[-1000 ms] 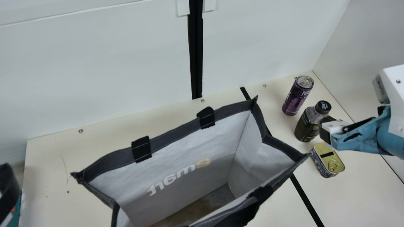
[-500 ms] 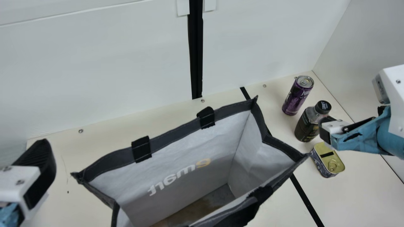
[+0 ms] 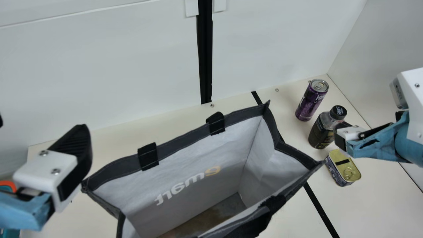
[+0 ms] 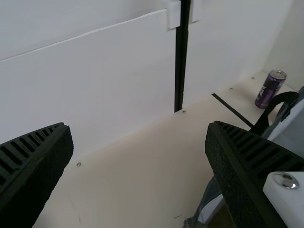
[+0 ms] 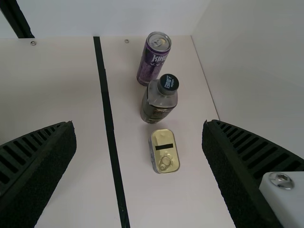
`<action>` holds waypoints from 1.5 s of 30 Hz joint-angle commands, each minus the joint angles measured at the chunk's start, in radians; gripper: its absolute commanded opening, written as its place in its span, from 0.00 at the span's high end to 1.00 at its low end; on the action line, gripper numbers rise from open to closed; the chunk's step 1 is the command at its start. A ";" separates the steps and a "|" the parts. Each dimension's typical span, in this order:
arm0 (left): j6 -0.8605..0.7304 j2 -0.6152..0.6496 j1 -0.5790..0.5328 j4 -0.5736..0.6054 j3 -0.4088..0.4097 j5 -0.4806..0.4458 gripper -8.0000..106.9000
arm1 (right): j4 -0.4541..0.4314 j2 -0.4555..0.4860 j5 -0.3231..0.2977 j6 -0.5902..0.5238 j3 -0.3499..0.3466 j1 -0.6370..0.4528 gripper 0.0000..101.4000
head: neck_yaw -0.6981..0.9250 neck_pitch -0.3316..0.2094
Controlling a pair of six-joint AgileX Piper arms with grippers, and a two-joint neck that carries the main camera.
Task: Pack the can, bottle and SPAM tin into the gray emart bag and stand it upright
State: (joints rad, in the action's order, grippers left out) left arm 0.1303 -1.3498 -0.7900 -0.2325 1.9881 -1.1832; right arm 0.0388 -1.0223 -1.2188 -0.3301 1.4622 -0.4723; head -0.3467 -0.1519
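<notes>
Reversed "emart" [image 3: 188, 185] stands inside the bag [image 3: 185, 140], lettering [image 3: 320, 98] on the can [image 3: 306, 105] and bottle cap [image 3: 338, 112].

Of the things to be packed there are three: one can [image 3: 307, 104], one bottle [image 3: 320, 132] and one SPAM tin [image 3: 344, 168], and there is one gray emart bag [image 3: 201, 135] with two black handle patches [image 3: 148, 156] on its far rim. Two grippers can be counted, one left gripper [image 3: 43, 124] and one right gripper [image 3: 340, 132], each with two ribbed fingers. The table [image 3: 370, 201] bears one black line [image 3: 319, 206], the back wall [image 3: 132, 66] has one upright black strip [image 3: 205, 53] and two small white blocks [image 3: 191, 8], and the left wrist view gives four screw heads [image 4: 184, 111].
</notes>
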 commanded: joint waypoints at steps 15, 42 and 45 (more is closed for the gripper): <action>-0.182 -0.125 -0.040 0.179 0.126 -0.037 0.15 | 0.000 0.000 0.000 0.000 0.000 0.000 0.06 | -0.002 -0.023; -0.350 -0.244 -0.039 0.380 0.115 -0.037 0.15 | 0.000 0.000 0.000 0.000 0.000 0.000 0.06 | -0.002 -0.023; -0.368 -0.257 -0.031 0.402 0.108 -0.037 0.15 | 0.000 0.000 0.000 0.000 0.000 0.000 0.06 | -0.002 -0.023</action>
State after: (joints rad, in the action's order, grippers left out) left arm -0.2315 -1.6032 -0.8240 0.1610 2.0995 -1.2191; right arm 0.0388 -1.0223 -1.2188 -0.3301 1.4622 -0.4723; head -0.3482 -0.1519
